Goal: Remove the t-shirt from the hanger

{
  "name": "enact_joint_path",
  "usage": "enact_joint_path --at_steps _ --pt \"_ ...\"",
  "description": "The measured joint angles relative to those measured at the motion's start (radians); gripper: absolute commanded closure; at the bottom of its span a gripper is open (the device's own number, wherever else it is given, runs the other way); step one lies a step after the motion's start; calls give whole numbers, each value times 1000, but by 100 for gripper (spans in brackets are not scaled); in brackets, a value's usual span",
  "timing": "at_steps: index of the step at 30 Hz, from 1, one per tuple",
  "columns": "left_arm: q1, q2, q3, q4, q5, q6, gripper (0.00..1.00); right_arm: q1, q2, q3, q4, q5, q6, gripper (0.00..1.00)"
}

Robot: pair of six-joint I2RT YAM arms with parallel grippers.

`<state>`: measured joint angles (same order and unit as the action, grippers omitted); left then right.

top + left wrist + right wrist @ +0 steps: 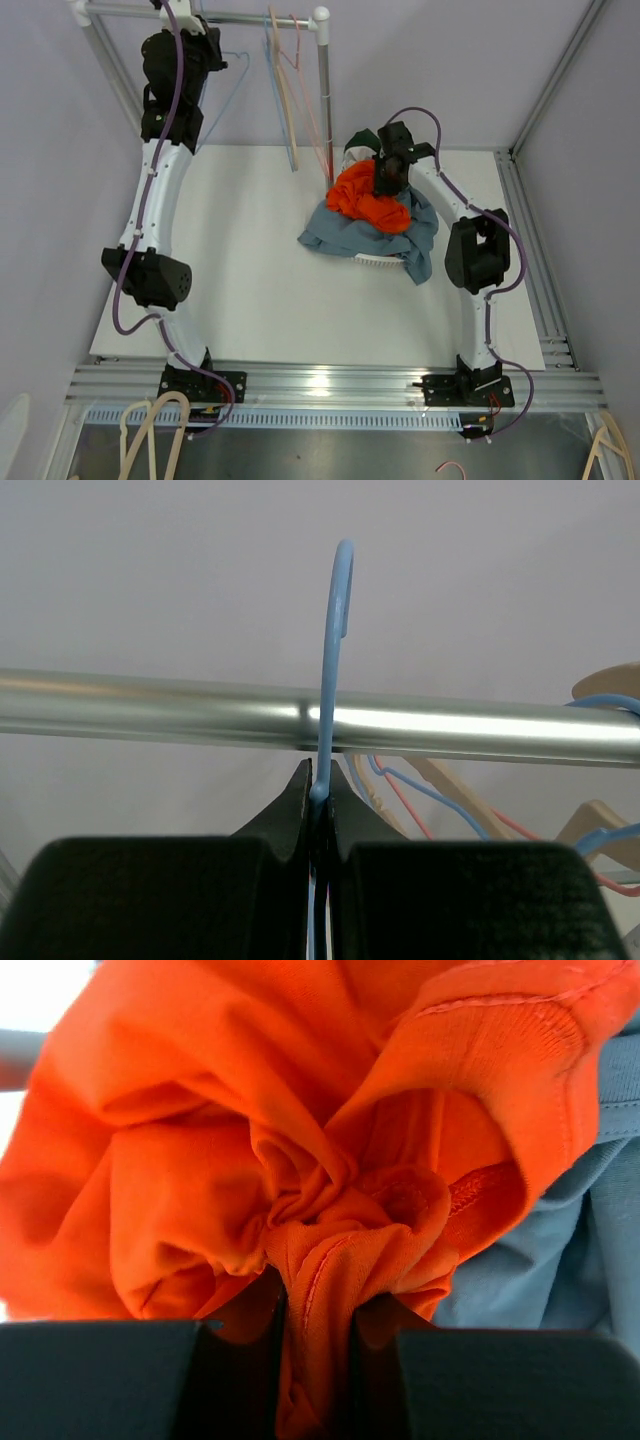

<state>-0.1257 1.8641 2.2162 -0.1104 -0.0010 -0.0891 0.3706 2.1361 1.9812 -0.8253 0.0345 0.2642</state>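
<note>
Your left tool [320,815] pinches the neck of the blue hanger [337,630] just below the rail [480,725], and the hook rises past it. Your right tool [318,1360] is clamped on a fold of the orange t-shirt [190,1170], which lies bunched on a grey-blue cloth [330,232] on the desk [250,280], below and right of the rail.
</note>
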Motion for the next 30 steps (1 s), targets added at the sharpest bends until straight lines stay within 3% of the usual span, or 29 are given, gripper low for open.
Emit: enact_joint_path --at_steps 9,21,27,28,30 --pt "-60 4 -11 35 1 12 99 -24 38 -46 92 -33 17 100" --pt "-153 -24 -199 148 -66 54 99 -41 4 -143 201 -86 31 99" --pt "-153 -43 -240 178 -100 56 84 -41 3 -146 207 -86 31 96" --pt "-153 -45 -243 176 -105 56 74 -41 3 -146 207 -85 31 95" --pt "-153 -46 -246 176 -112 66 64 -41 0 -147 207 -85 31 92"
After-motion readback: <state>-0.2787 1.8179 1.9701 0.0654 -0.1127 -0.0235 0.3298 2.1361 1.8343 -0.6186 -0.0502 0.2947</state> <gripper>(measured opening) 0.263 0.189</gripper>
